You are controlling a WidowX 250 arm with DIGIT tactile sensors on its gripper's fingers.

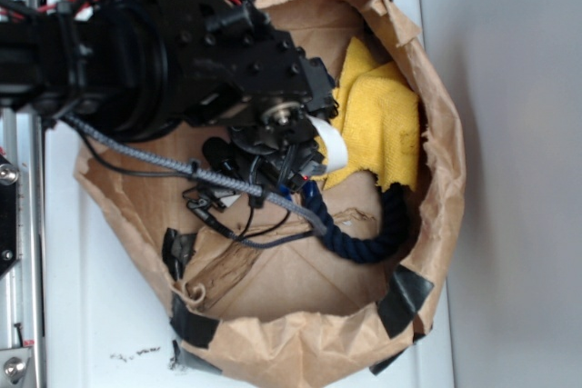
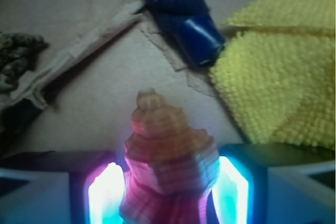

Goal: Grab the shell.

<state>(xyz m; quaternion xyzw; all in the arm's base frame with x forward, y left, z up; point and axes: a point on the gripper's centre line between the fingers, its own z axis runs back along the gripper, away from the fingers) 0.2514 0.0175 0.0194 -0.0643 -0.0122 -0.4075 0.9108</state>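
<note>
1. The gripper [image 2: 168, 192] is clamped on the shell [image 2: 170, 156] at the wrist view's bottom centre.
2. A yellow towel [image 2: 283, 72] lies right, a blue rope [image 2: 184, 14] at top.

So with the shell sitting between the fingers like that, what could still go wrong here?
1. The shell is ridged and rounded, and it sits between the lit fingers; firm contact can't be confirmed, so it might slip or twist on lifting.
2. The yellow cloth and the blue rope lie close by, so either could snag.
3. The exterior view hides the shell behind the arm, leaving only the wrist view.
</note>
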